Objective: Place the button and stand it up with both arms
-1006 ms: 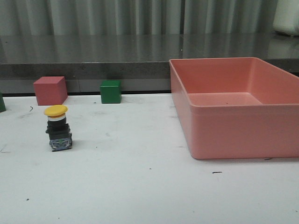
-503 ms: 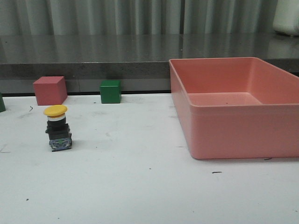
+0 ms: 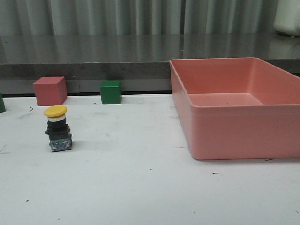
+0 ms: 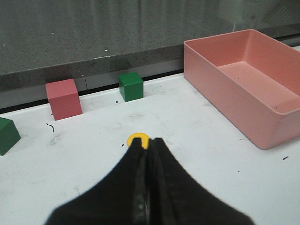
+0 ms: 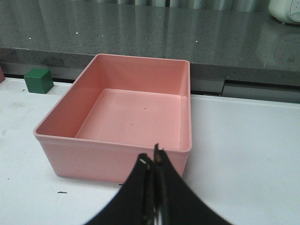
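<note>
Upright on the white table point(image 3: 140, 187), the button point(image 3: 57, 130) stands free near a red cube point(image 3: 50, 90), while the left end effector point(image 4: 146, 142) and right end effector point(image 5: 152, 161) are both closed, empty.

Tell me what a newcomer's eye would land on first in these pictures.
The big pink bin fills the table's right side, open and seemingly empty. On the left, the button stands alone with its yellow cap up, nothing touching it. Behind it, a red cube and a green cube sit at the table's back edge.
</note>
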`<state>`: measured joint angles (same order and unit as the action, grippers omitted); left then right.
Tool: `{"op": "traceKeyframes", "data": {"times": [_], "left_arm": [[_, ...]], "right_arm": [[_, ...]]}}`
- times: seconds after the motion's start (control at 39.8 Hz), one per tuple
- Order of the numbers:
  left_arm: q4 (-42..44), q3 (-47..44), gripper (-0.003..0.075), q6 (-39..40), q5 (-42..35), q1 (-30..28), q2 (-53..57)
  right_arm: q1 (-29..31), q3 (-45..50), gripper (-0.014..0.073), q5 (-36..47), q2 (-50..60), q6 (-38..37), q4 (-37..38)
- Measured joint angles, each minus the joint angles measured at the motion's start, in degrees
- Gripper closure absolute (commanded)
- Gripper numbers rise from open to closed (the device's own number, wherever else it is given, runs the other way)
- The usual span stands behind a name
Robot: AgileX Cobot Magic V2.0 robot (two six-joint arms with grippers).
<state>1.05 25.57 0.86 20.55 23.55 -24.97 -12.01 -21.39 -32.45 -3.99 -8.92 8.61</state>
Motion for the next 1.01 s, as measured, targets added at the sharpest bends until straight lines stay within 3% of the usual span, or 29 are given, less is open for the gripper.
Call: {"op": "traceKeyframes", "data": {"times": [0.5,0.85,1.01], "left_arm": [[2.84,-6.14,0.074,5.69,-4.11,-0.35,5.56],[-0.25,-18.72,0.074,5.98,-4.43,-13.21,23.34],[-1.05,-22.88,0.074,6.07,-5.29,-18.29,25.18]], "right_arm": [[0.0,0.0,0.0662,0.0,0.0,0.0,0.0],[0.0,0.0,0.0662,0.0,0.0,0.0,0.0],[0.0,0.0,0.0662,0.0,0.0,0.0,0.0]]}}
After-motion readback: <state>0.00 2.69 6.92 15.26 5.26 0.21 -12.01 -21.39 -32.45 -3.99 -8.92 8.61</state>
